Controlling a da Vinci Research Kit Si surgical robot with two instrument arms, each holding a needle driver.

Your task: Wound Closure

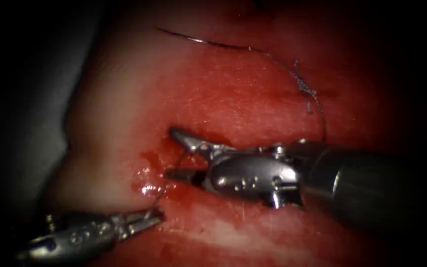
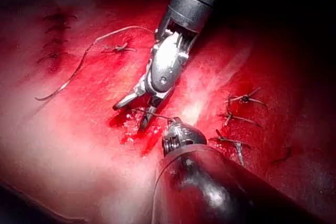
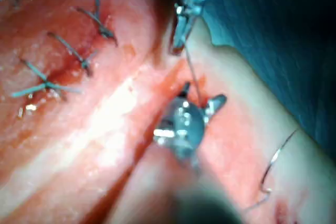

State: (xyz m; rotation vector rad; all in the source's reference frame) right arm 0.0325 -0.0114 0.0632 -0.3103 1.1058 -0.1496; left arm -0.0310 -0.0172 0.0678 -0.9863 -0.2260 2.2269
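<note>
Gripping the thread with jaws pressed together, the left tool (image 1: 147, 219) is lying low and nearly flat at the lower left, probably to steady the thread as it is rising toward the cut (image 1: 174, 153). The needle is lying loose beyond the tools. Reaching in level from the right, the right tool (image 1: 176, 153) is holding its jaws spread and empty astride the thread, seemingly ready to take it. Thread (image 1: 253, 49) is trailing across the tissue beyond.

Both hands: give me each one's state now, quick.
Left hand: closed, holding the thread.
Right hand: open, holding nothing, jaws spread over the cut.
</note>
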